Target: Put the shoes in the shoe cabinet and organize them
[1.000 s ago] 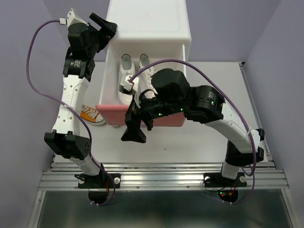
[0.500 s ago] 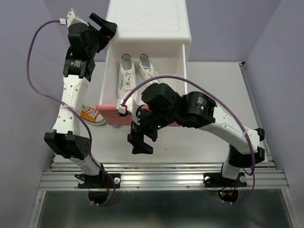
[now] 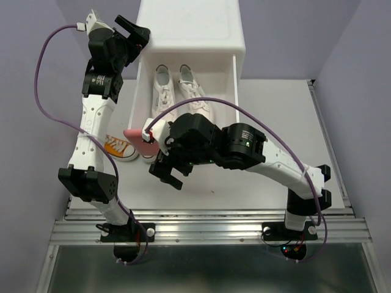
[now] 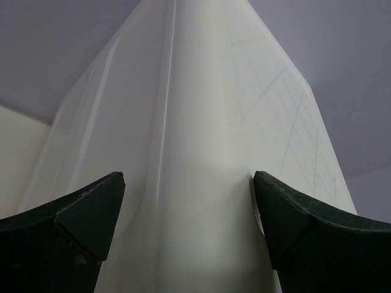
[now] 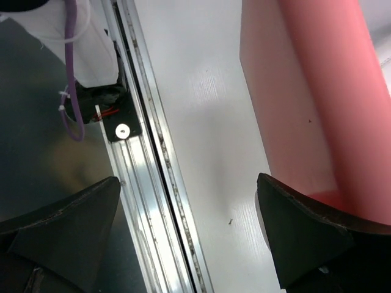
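Observation:
The white shoe cabinet (image 3: 189, 30) stands at the back with its drawer pulled out toward me. Two white shoes (image 3: 162, 91) (image 3: 194, 91) lie side by side in the drawer. Its salmon-pink front (image 3: 135, 138) shows only at the left end, the rest under my right arm. An orange shoe (image 3: 116, 148) lies on the table left of the drawer, partly behind the left arm. My right gripper (image 3: 166, 176) hangs open and empty just in front of the pink front (image 5: 317, 91). My left gripper (image 3: 134, 33) is open, its fingers astride the cabinet's left corner (image 4: 195, 152).
The metal rail (image 5: 153, 183) at the table's near edge runs under the right gripper (image 5: 189, 213), with the left arm's base (image 5: 85, 49) beyond it. White tabletop (image 3: 275, 104) lies right of the drawer. Purple walls close in the sides and back.
My right arm has swung left and lower across the drawer front, its open gripper now near the front's left end. The left arm has not moved, but the drawer and its shoes have slid slightly back into the cabinet.

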Tool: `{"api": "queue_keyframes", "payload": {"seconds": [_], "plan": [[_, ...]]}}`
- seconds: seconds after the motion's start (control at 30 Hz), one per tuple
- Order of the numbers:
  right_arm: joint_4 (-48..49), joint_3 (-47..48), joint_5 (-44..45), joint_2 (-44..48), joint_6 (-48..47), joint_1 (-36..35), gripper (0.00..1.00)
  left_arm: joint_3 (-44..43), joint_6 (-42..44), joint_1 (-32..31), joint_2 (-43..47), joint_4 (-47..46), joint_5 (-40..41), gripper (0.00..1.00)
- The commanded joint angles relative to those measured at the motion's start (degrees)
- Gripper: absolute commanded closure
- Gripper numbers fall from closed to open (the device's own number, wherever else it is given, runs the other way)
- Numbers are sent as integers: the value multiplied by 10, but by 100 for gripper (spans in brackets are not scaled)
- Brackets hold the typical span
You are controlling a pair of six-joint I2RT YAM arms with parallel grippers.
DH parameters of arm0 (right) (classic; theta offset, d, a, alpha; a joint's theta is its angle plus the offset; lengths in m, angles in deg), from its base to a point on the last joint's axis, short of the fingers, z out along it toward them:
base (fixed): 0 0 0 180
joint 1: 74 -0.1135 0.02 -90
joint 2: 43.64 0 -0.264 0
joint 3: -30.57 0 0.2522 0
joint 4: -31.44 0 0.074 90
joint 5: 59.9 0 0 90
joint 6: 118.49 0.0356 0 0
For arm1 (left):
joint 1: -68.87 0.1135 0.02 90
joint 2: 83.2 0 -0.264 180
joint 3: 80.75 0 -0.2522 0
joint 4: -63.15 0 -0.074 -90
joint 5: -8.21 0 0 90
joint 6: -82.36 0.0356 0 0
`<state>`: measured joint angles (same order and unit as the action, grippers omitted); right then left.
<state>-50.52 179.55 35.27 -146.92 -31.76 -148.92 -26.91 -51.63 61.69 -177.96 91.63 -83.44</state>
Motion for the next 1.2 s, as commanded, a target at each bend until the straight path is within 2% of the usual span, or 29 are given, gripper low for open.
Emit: {"api": "queue_keyframes", "payload": {"seconds": [0.0,0.1,0.27,0.43,0.6,0.67,0.73,0.77,0.8,0.83,0.9,0.93,0.97,1.03,1.17], "plan": [[143,45,188,-31,-40,124,0,32,81,13,-57,224,67,4],[187,51,158,-45,-45,166,0,20,86,10,-60,232,64,4],[221,91,179,-66,-47,209,0,11,94,9,-55,238,63,4],[267,26,181,-40,-74,232,0,10,101,7,-50,237,55,4],[287,57,190,-75,-25,293,0,10,109,6,-44,241,51,4],[297,72,198,-88,-16,293,0,10,110,5,-41,246,52,4],[298,85,159,-93,-9,293,0,12,110,5,-39,247,53,4],[313,46,109,-77,-2,293,0,13,111,5,-36,246,53,4],[325,45,108,-61,-2,293,0,13,111,5,-36,244,53,4],[343,-34,53,-39,4,293,0,13,112,5,-36,245,54,4],[409,-132,-6,45,9,293,0,13,110,5,-38,245,54,4],[434,-223,-46,74,16,293,0,14,108,5,-39,243,53,4],[452,-260,-66,100,23,293,0,14,107,5,-39,240,53,4],[472,-306,-81,159,54,293,0,15,106,5,-37,237,54,4],[407,-355,-118,206,65,293,0,4,108,5,-38,232,42,5]]}}
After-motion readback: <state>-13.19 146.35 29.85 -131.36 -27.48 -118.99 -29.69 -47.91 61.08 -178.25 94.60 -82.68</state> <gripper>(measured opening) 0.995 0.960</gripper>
